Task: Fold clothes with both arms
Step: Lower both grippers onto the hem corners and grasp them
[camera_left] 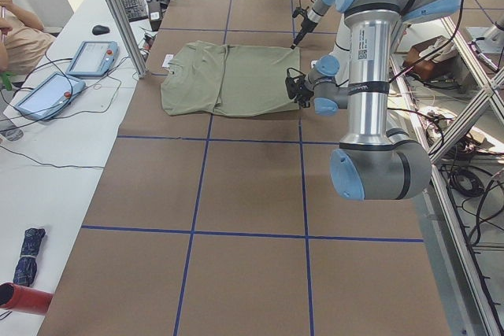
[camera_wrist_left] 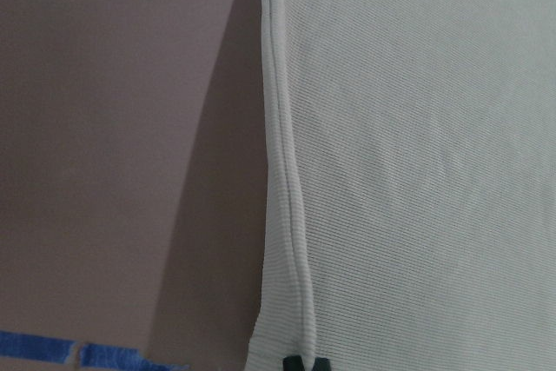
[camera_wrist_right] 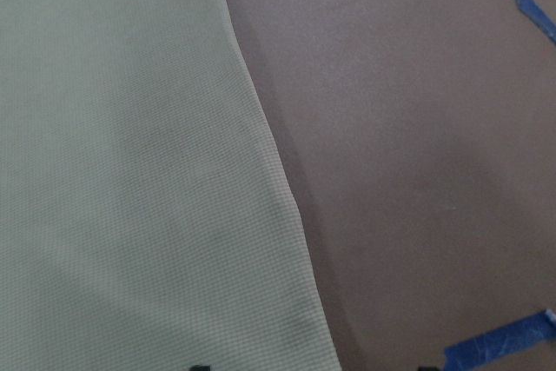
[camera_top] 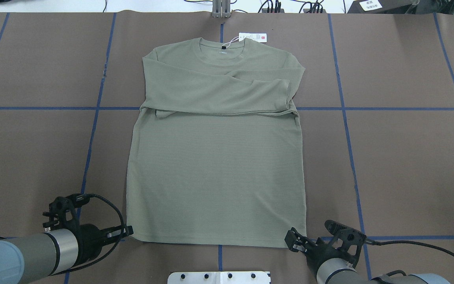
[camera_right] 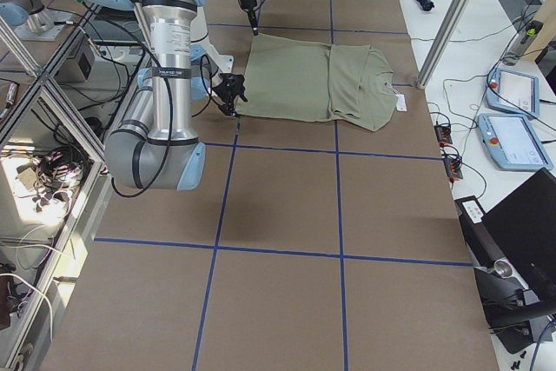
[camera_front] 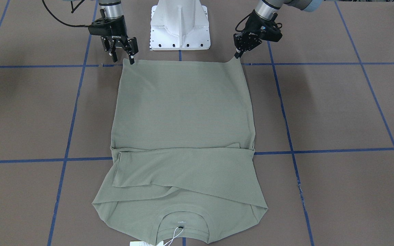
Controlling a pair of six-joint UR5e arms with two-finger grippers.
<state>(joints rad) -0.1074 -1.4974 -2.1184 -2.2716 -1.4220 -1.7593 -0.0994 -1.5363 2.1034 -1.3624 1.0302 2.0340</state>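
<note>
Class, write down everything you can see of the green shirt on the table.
The shirt is a sage-green ribbed knit, lying flat on the brown table. Both long sleeves are folded across the chest. Its round collar points away from the robot, with a white hang tag on string beside it. At the near hem, the left gripper pinches one corner, slightly raised; the open right gripper sits at the other.
</note>
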